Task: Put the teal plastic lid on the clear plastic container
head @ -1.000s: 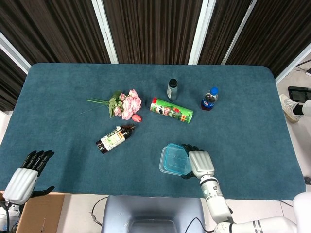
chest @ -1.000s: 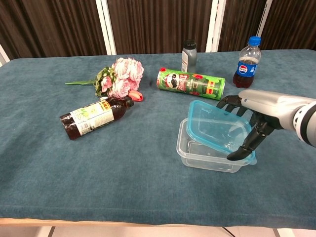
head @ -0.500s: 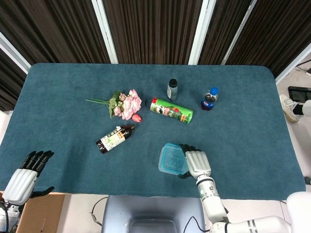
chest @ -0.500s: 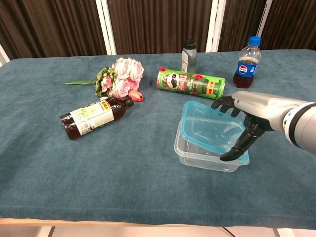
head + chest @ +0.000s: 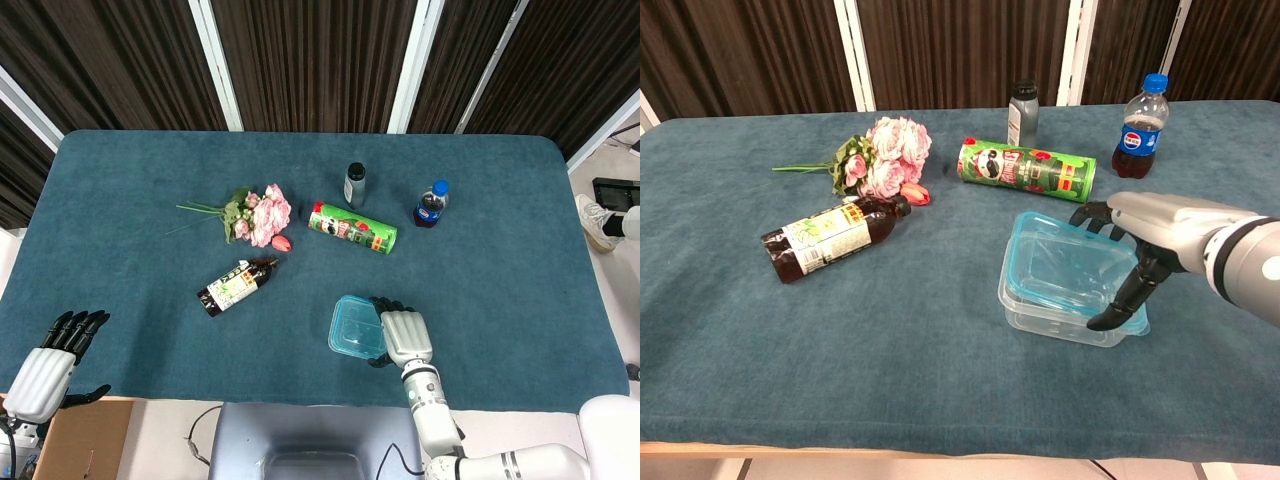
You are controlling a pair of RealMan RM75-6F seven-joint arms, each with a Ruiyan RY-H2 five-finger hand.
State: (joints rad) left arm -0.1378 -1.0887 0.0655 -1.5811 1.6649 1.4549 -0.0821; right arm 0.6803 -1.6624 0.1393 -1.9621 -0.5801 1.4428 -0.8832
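Note:
The teal plastic lid [image 5: 1065, 268] [image 5: 353, 325] lies nearly flat on top of the clear plastic container [image 5: 1050, 318], a little askew toward the right. My right hand [image 5: 1140, 250] [image 5: 402, 336] grips the lid's right edge, fingers curled over the far corner and thumb down at the near right corner. My left hand [image 5: 48, 368] hovers off the table's near left corner, fingers apart and holding nothing; the chest view does not show it.
A green chip can [image 5: 1026, 170] lies on its side just behind the container. A cola bottle [image 5: 1138, 128] and a grey bottle [image 5: 1023, 112] stand further back. A dark bottle [image 5: 830, 236] lies to the left, with a pink bouquet [image 5: 880, 158] behind it.
The lid has come down from a raised tilt to lie almost flat on the container. The right hand lowered with it, and the container shifted slightly. The left hand stayed still.

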